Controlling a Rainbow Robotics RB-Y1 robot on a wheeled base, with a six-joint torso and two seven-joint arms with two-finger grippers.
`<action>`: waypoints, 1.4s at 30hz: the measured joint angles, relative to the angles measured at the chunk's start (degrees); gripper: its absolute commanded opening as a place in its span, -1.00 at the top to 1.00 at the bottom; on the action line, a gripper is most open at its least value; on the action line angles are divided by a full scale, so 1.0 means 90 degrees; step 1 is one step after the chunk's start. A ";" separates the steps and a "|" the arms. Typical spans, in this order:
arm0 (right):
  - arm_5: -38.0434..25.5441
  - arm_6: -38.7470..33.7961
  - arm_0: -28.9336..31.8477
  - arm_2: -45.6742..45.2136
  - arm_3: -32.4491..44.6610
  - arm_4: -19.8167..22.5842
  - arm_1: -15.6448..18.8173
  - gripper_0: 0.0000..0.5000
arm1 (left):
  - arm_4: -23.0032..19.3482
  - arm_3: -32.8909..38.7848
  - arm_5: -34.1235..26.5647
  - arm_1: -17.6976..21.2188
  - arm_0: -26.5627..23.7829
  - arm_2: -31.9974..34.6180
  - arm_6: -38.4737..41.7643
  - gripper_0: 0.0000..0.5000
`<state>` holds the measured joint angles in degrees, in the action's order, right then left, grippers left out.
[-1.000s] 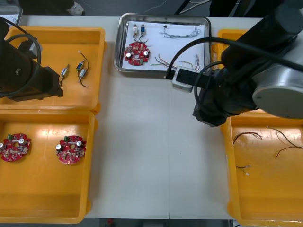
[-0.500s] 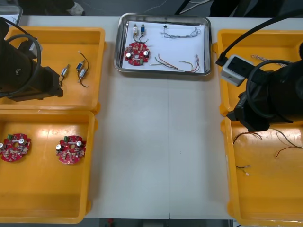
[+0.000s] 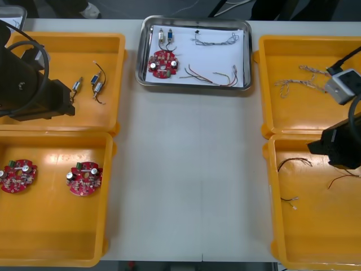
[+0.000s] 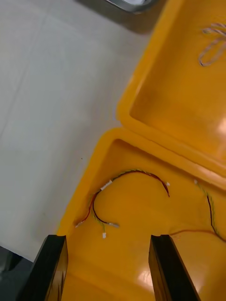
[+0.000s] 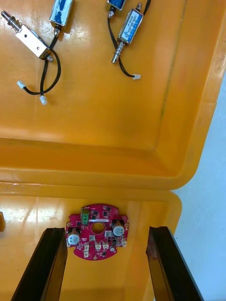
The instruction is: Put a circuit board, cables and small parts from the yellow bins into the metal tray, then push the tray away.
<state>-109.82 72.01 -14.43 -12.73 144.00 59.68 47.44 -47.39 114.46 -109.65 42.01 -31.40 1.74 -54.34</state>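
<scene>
The metal tray [image 3: 145, 76] stands at the table's far middle, white inside. It holds a red circuit board [image 3: 162, 63], small metal parts [image 3: 165, 35], a twisted blue and white cable [image 3: 216, 39] and a red and yellow cable [image 3: 210, 77]. My right gripper [image 4: 109, 270] is open and holds nothing. It hangs over the near right yellow bin [image 4: 141, 263], above a red and yellow cable [image 4: 123, 178]. The right arm [image 3: 340, 148] sits at the table's right edge. Over the left bins my left gripper [image 5: 106, 268] is open, with a circuit board [image 5: 98, 231] between its fingers' lines and small metal parts [image 5: 128, 26] beyond.
The near left bin [image 3: 51, 231] holds two circuit boards [image 3: 84, 178]; the far left bin [image 3: 51, 56] holds small metal parts [image 3: 97, 84]. A twisted cable [image 3: 296, 83] lies in the far right bin [image 3: 293, 116]. Thin cables [image 3: 293, 164] lie in the near right bin. The left arm [image 3: 25, 84] hangs over the left bins.
My right arm has drawn back from the tray's near right edge to the right, over the right bins. The tray and the left arm have not moved.
</scene>
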 measured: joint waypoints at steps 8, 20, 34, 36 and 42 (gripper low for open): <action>0.0000 -0.0729 0.0659 -0.0529 -0.0086 0.0173 0.0369 -1.00 | 0.0000 0.0000 0.0000 0.0000 0.0000 0.0000 0.0000 -1.00; 0.0000 -0.1815 0.1345 -0.1155 -0.0820 0.0944 0.0922 -1.00 | 0.0000 0.0000 0.0000 0.0000 0.0000 0.0000 0.0000 -1.00; 0.0000 -0.2582 0.1525 -0.1276 -0.1011 0.0811 0.1041 -1.00 | 0.0000 0.0000 0.0000 0.0000 0.0000 0.0000 0.0000 -1.00; 0.0000 -0.2582 0.1526 -0.1276 -0.1047 0.0800 0.1061 -1.00 | 0.0000 0.0000 0.0000 0.0000 0.0000 0.0000 0.0000 -1.00; 0.0000 -0.2437 0.1527 -0.1276 -0.1257 0.0807 0.1294 -1.00 | 0.0000 0.0000 0.0000 0.0000 0.0000 0.0000 0.0000 -1.00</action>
<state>-109.82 50.08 -0.69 -24.22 132.69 66.94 59.08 -47.39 114.47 -109.65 42.01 -31.40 1.74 -54.34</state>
